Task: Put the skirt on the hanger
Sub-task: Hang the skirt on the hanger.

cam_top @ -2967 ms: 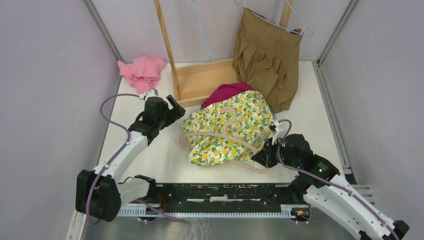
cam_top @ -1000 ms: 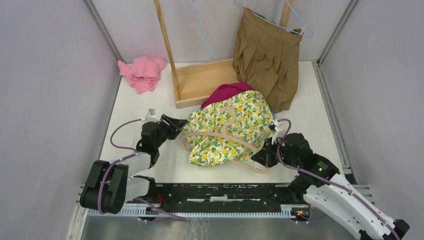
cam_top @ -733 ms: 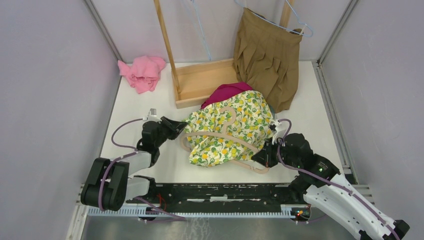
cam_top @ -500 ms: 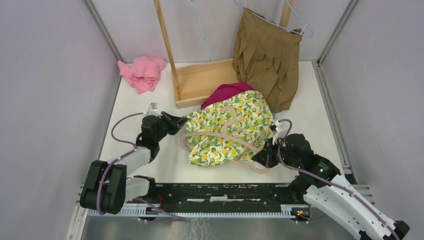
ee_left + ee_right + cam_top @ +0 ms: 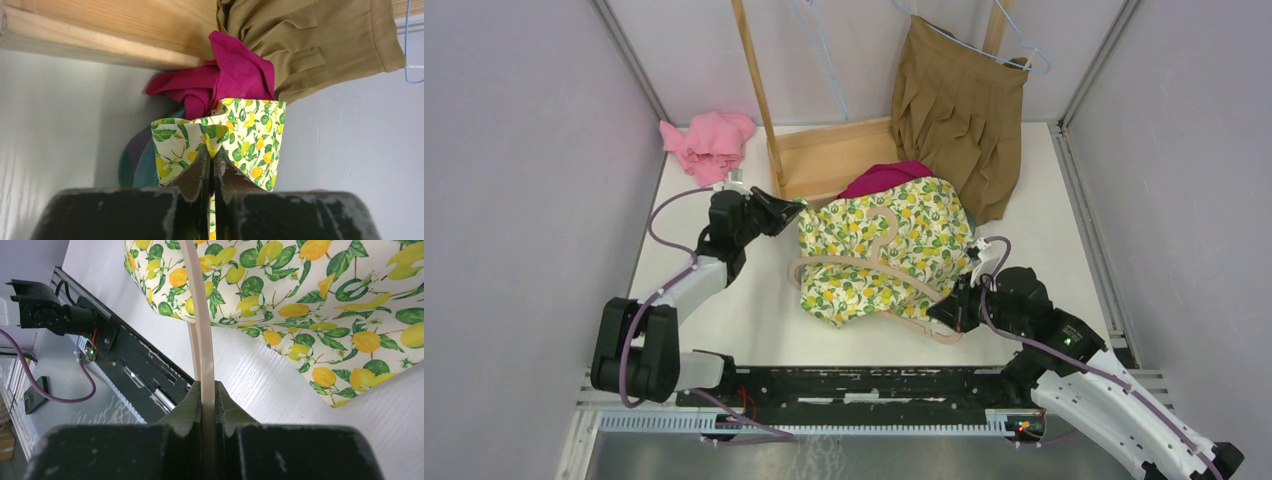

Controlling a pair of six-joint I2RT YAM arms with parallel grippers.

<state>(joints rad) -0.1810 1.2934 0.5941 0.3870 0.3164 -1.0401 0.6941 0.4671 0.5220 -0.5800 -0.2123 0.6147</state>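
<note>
The left gripper (image 5: 797,207) is hovering just in front of the near-left corner of the wooden rack base (image 5: 829,160), its jaws pressed together on a folded edge of the lemon-print skirt (image 5: 879,245), so the cloth is fanning out to both sides of the fingertips. The skirt is draped over the hanger's lower bar above the table (image 5: 724,310), directly in front of the rack base, its far edge touching a magenta garment (image 5: 886,178) that is resting against the base's front board. The beige hanger (image 5: 854,263) is held in the air with the skirt between its upper arm and lower bar, its hook pointing towards the base and its long arm running past the skirt's near edge. Well in front and to the right of the base, the right gripper (image 5: 941,312) is clamping that arm's end, jaws closed snugly around the thin bar. A brown pleated skirt (image 5: 959,115) is hanging over the base's right end, its hem draping beside the lemon print. A pink cloth (image 5: 709,145) is sitting left of the base near the wall. Bare tabletop is showing left of the base, and in a broad band in front of it between the skirt's near edge and the arms' mounting rail.
</note>
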